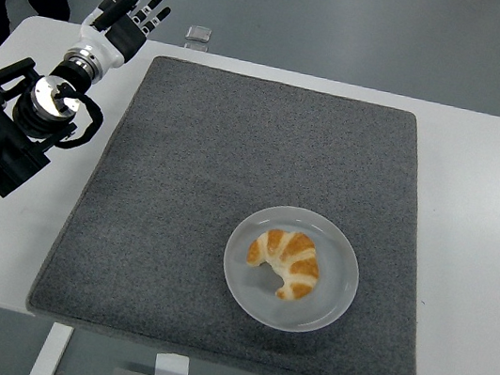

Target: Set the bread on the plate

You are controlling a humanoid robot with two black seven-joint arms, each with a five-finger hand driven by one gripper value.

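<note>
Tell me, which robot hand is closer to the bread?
Left. The left robot hand is open at the table's far left corner, far from the bread on the plate. The right one isn't in view.

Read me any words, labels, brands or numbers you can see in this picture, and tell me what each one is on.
No readable text anywhere.
Croissant, plate, grey mat, white table: no print.
Left hand: no markings legible.
Small clear object at the table's far edge: too small to tell.
</note>
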